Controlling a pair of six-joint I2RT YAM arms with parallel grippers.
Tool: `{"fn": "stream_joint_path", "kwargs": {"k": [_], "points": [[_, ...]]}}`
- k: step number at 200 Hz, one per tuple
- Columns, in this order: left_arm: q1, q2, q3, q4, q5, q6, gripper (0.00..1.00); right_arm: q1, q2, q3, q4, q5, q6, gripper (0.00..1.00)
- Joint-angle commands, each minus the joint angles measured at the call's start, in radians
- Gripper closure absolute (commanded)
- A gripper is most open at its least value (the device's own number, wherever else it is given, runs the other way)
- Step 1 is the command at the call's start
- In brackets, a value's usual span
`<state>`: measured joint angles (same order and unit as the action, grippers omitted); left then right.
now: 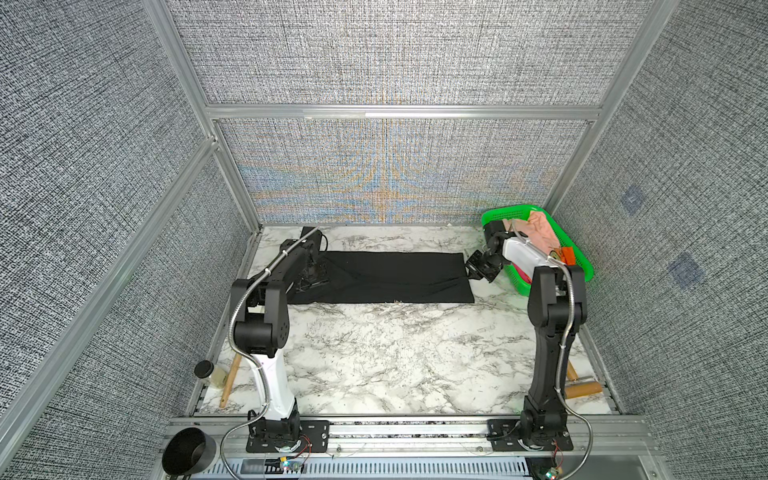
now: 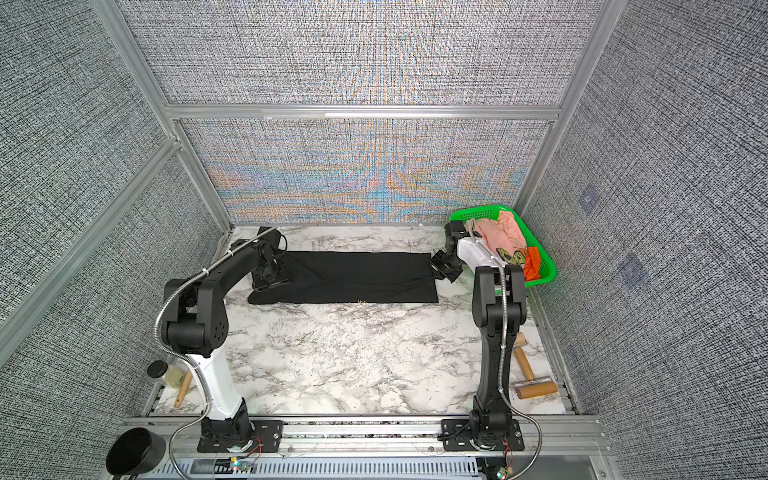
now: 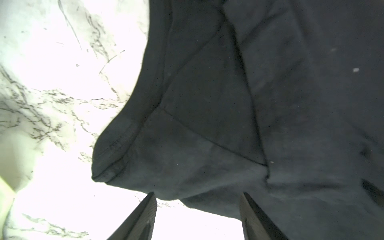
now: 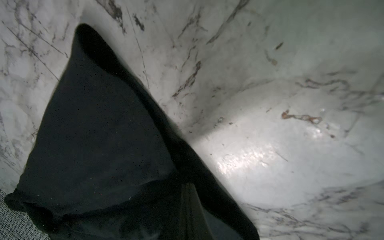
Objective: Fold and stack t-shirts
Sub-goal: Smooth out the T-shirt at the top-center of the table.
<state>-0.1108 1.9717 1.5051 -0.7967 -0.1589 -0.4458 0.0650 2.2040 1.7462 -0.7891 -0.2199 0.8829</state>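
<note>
**A:** What do your containers hold, seen from above?

**B:** In both top views your green basket [image 1: 584,266] [image 2: 482,214] sits at the far right corner of the bench [image 1: 395,357]. It is a perforated plastic tub. Crumpled inside it are a peach tee [image 1: 540,226], an orange tee [image 1: 568,257] and a sliver of magenta tee [image 1: 520,277]. By the near left corner you have a clear jar [image 1: 210,374] with a black lid and a round black cup [image 1: 187,455]. You cannot tell what either holds.

**A:** And the black tee?

**B:** The black tee [image 1: 386,276] [image 2: 353,276] lies flat as a long plain band across the far half of the marble-patterned bench. Your left pincer [image 1: 311,279] is down over its left end. Your right pincer [image 1: 478,270] is at its right end, just beside the basket.

**A:** What about the left wrist view?

**B:** You see soft matte cloth with a stitched hem and overlapping folds, on glossy white bench. The fingers [image 3: 145,218] of your left pincer stand apart, with bare bench between them. The tee's edge is just at their tips, and nothing is clamped.

**A:** And the right wrist view?

**B:** The tee rises from the bench like a tent toward your right pincer, which is closed together on that end of the cloth. Its fingers are lost in the dark cloth.
</note>
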Motion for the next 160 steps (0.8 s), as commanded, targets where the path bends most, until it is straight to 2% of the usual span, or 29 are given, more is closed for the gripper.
{"fn": "stream_joint_path", "kwargs": {"k": [1,36,53,77,109,129,160], "points": [[0.001,0.012,-0.008,-0.019,-0.031,0.023,0.33,-0.002,0.026,0.023,-0.028,0.04,0.047,1.0],[0.002,0.012,-0.007,-0.02,-0.035,0.037,0.33,0.003,0.033,0.047,-0.043,0.033,0.058,1.0],[0.002,0.012,-0.006,-0.019,-0.026,0.042,0.33,0.008,0.022,0.044,-0.027,0.015,0.072,0.86],[0.001,-0.004,-0.009,-0.015,-0.025,0.052,0.33,0.023,0.005,0.065,-0.023,0.009,0.07,0.73],[0.001,-0.046,-0.019,0.009,0.001,0.054,0.33,0.035,-0.034,0.082,-0.011,0.029,0.05,0.65],[0.002,-0.07,-0.011,0.022,0.023,0.054,0.32,0.039,-0.067,0.073,-0.005,0.057,0.038,0.56],[0.002,-0.088,0.03,0.027,0.11,0.037,0.31,0.059,-0.101,0.072,0.027,0.038,-0.033,0.54]]}}
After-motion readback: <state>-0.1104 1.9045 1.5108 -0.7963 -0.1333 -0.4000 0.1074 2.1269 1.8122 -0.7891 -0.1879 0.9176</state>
